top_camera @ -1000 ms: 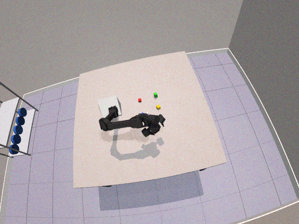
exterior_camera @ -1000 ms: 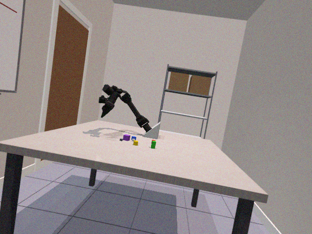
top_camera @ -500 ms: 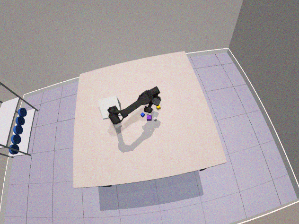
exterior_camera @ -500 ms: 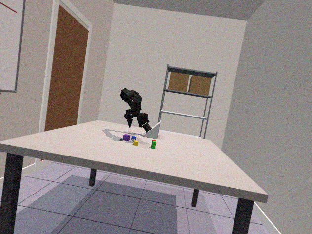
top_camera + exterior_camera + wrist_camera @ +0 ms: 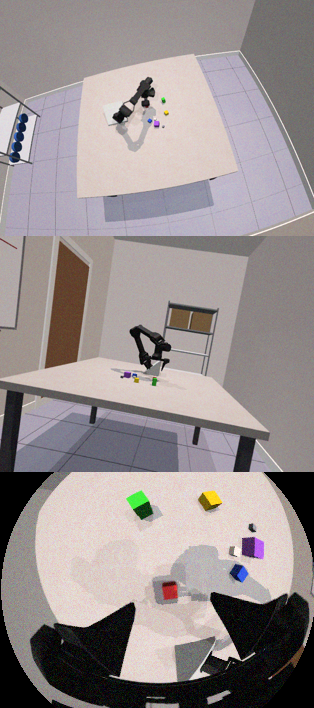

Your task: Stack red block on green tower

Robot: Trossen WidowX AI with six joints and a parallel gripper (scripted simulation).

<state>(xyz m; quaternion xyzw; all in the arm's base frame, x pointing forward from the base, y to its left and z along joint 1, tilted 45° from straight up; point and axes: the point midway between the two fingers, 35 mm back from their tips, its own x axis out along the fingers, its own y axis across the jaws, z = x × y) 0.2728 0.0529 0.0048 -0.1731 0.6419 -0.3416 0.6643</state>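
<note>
Top view: the claw (image 5: 146, 104) hangs over the red block (image 5: 146, 106), well apart from the green tower (image 5: 163, 100). Wrist view: fingers spread wide, holding nothing; descend straight, centring the red block (image 5: 169, 590) on the table (image 5: 87, 533).

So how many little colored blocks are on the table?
5: red block under the open gripper, green tower, yellow block, purple block, blue block. Two tinier bits sit nearby.

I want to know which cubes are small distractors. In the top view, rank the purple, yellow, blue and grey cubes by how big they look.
1. purple cube
2. yellow cube and blue cube, too alike to separate
3. grey cube, clearly the smallest
</note>
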